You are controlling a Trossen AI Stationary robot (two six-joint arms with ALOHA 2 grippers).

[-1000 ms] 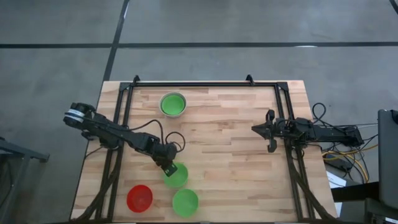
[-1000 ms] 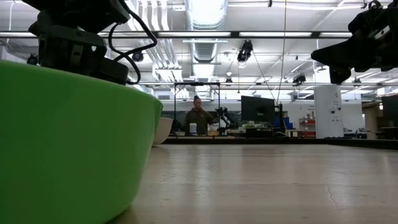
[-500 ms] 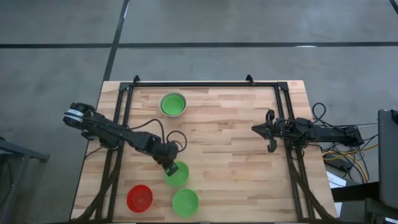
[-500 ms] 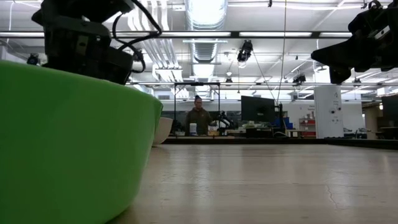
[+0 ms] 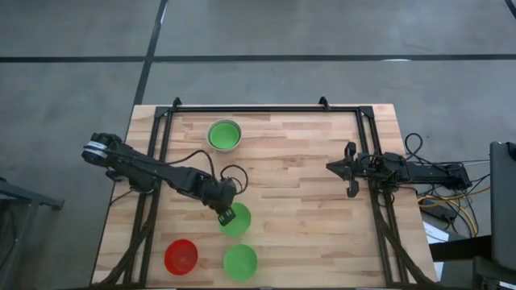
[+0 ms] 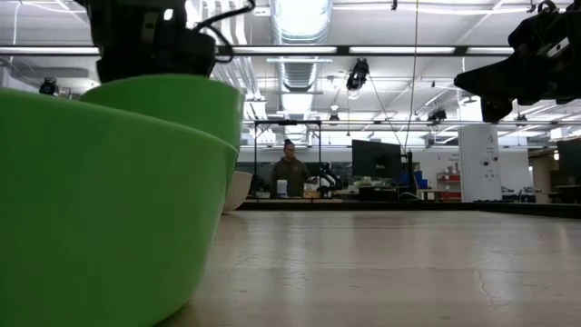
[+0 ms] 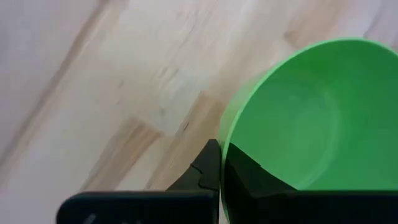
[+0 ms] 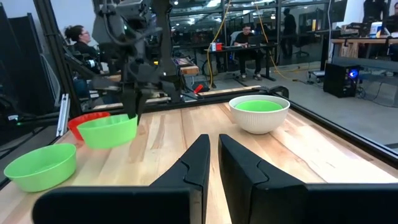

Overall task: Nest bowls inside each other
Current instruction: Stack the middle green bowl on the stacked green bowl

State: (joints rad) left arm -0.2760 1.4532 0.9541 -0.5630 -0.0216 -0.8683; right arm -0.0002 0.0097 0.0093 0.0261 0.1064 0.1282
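Observation:
My left gripper (image 5: 227,214) is shut on a green bowl (image 5: 238,221) near the table's middle, left of centre; the bowl (image 8: 109,131) hangs above the wood. A red bowl (image 5: 181,256) and another green bowl (image 5: 240,261) stand on their bases near the front edge. A white-grey bowl (image 5: 224,134) with a green bowl nested inside it (image 8: 259,106) stands at the far side. My right gripper (image 5: 351,171) waits at the table's right, its fingers (image 8: 200,155) close together around nothing. My left gripper pinches the green bowl's rim (image 7: 225,142) on the side toward the table's left, one finger (image 7: 249,180) inside the bowl and one (image 7: 208,169) outside its wall. The fingers slant down from the left. The bowl hangs clear of the table, mouth up and about level.
In the low view the near green bowl (image 6: 91,209) fills the left of the picture. Black frame rails (image 5: 161,145) run along the table's left, far and right sides. Bare wood (image 5: 298,217) lies between the two arms. People sit at desks beyond the table.
My left gripper has risen and shifted a little toward the table's right while staying shut on the green bowl. The bowl has come up off the table and now hangs clear, showing above the near bowl's rim in the low view.

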